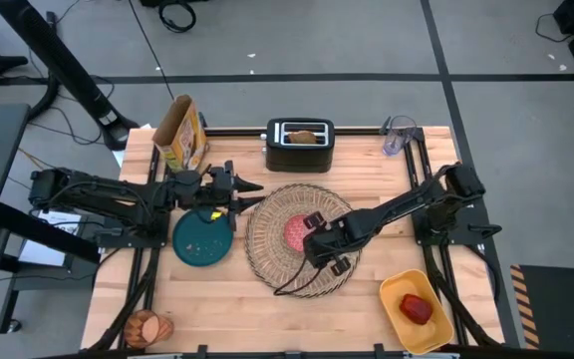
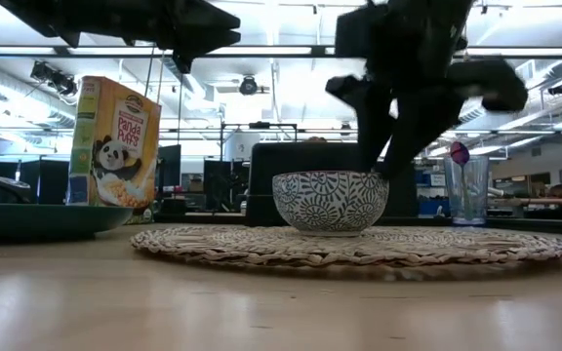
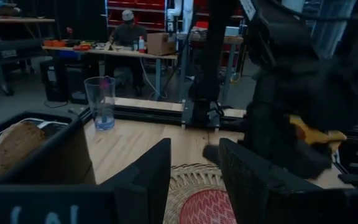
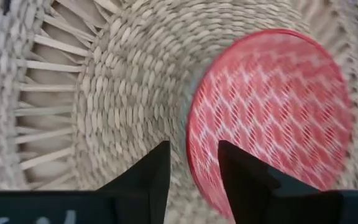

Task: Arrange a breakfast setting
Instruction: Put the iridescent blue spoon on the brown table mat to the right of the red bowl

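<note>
Red bowl on the straw mat, right claw just above its rim

Nearest the front edge of the wooden tabletop (image 1: 267, 309) sits one yellow tray (image 1: 417, 309) holding one red apple (image 1: 417, 309); then one round woven straw placemat (image 1: 267, 254) — light and floppy, best dragged flat — with one small red-lined patterned bowl (image 1: 297, 232) at its middle, one teal plate (image 1: 203, 239) just beside the mat. The bowl looks stiff, glazed and breakable, so a pinch across the rim suits it; the right claw (image 4: 189, 163) hangs over that rim, fingers parted, gripping nothing. The left claw (image 3: 194, 180) hovers above the plate's far edge, likewise parted and empty. Farther back — one black toaster (image 1: 300, 146) with one toast slice (image 1: 305, 137), one cereal box (image 1: 180, 135), one clear cup (image 1: 399, 135).
</note>
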